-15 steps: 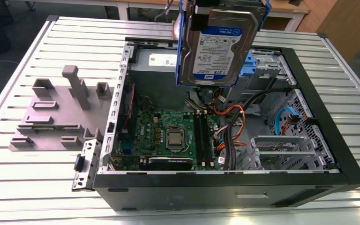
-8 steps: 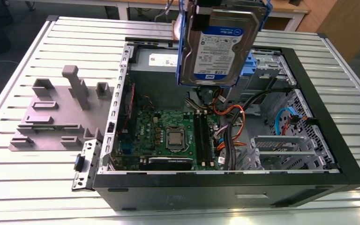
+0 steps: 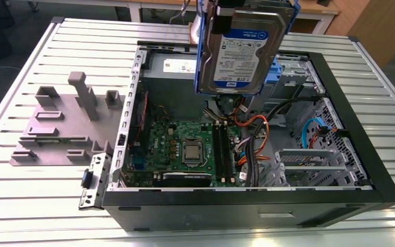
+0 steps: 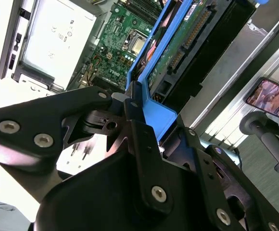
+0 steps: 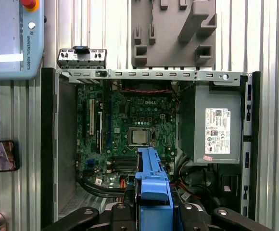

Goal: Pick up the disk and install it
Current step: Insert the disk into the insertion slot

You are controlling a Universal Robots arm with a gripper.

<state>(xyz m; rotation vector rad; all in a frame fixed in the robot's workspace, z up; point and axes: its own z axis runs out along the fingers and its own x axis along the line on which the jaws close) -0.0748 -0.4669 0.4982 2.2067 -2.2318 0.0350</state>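
The disk [image 3: 242, 49], a silver hard drive with a white-and-blue label in a blue caddy, hangs upright above the back half of the open computer case [image 3: 252, 211]. My gripper [image 4: 130, 103] is shut on the caddy's top edge, its black fingers pressing the blue frame from both sides. In the first wrist view the caddy's blue edge [image 5: 151, 180] sits between the gripper's [image 5: 151, 211] black links, over the motherboard [image 5: 134, 130]. The disk's connector side [image 4: 190, 31] points up toward the gripper.
Inside the case are the motherboard [image 3: 177, 141], a grey power-supply box [image 5: 216, 127], loose cables [image 3: 252, 128] and a metal drive cage [image 3: 310, 164]. A grey moulded fixture [image 3: 60, 123] lies on the slatted table on the exterior view's left. A phone [image 5: 0, 155] lies beside the case.
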